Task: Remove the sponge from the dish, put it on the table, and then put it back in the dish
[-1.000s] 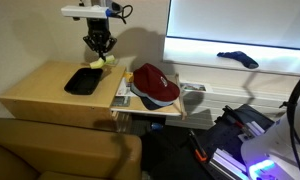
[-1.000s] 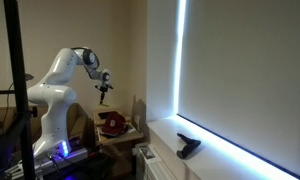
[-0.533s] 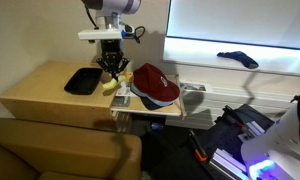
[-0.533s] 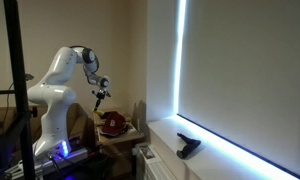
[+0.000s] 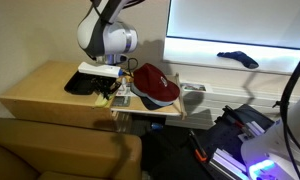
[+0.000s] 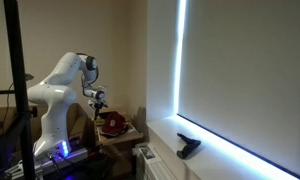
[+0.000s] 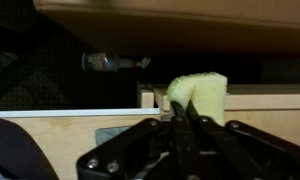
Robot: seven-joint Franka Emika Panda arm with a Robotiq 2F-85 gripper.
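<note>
The jaws are clamped on the yellow sponge [image 7: 200, 93], which pokes past their tips. They hang just beside the black dish [image 5: 76, 84].

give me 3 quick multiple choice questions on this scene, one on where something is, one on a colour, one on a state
1. Where is the dish?
A on the table
B on the floor
C hanging on the wall

2. What colour is the cap?
A blue
B dark red
C white

3. How is the claw?
A open and empty
B shut on the sponge
C out of every view

Answers:
1 A, the black tray lies on the tan top.
2 B, it shows dark red in an exterior view.
3 B, the wrist view shows the yellow block pinched in it.
</note>
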